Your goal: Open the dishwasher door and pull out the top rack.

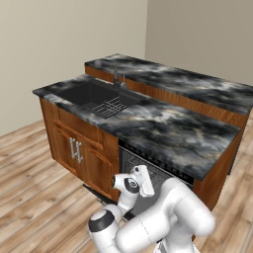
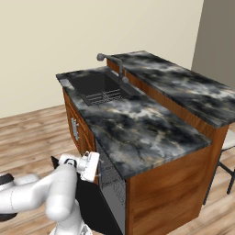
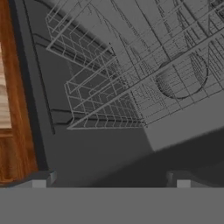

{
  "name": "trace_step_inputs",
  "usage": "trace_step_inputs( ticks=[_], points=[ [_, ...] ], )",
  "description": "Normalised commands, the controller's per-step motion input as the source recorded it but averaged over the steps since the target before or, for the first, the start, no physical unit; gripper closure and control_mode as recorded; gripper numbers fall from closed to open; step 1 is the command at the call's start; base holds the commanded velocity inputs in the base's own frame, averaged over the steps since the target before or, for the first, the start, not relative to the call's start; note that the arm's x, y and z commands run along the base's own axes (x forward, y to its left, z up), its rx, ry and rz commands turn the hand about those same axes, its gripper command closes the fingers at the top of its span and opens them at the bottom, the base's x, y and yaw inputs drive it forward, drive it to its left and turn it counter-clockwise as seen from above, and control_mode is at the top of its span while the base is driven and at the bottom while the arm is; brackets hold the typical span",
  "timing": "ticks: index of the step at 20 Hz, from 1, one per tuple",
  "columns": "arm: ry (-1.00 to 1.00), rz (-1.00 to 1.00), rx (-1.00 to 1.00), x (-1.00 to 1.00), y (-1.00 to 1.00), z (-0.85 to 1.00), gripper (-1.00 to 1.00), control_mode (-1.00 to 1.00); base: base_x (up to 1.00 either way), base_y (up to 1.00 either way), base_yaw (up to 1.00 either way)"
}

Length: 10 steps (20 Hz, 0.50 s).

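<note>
Jaws wide before top rack [image 3: 131, 65].

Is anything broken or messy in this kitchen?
Nothing looks broken or spilled. The dishwasher door hangs open, which belongs to the job, and the top rack sits straight inside. The gripper is open and holds nothing.

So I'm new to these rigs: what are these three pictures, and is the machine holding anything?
It is a rendered kitchen. The white jointed arm stands on a drivable base. Two cameras ride behind it, left and right, looking over a marbled counter with a black sink and faucet. The third camera sits on the hand, its two dark fingers spread apart, holding nothing. The dishwasher door is already swung down. The hand looks into the dishwasher at the top rack, a grey wire basket, not yet grasped.
</note>
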Motion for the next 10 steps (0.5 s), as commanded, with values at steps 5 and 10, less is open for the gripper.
trace_step_inputs(
  ticks=[5, 10],
  points=[
    [0.08, 0.0, -0.03, 0.32, -0.01, -0.14, -1.0, -1.0, 0.0, 0.0, 0.0],
    [0.09, 0.0, -0.03, 0.37, 0.0, -0.18, -1.0, -1.0, 0.0, 0.0, 0.0]
  ],
)
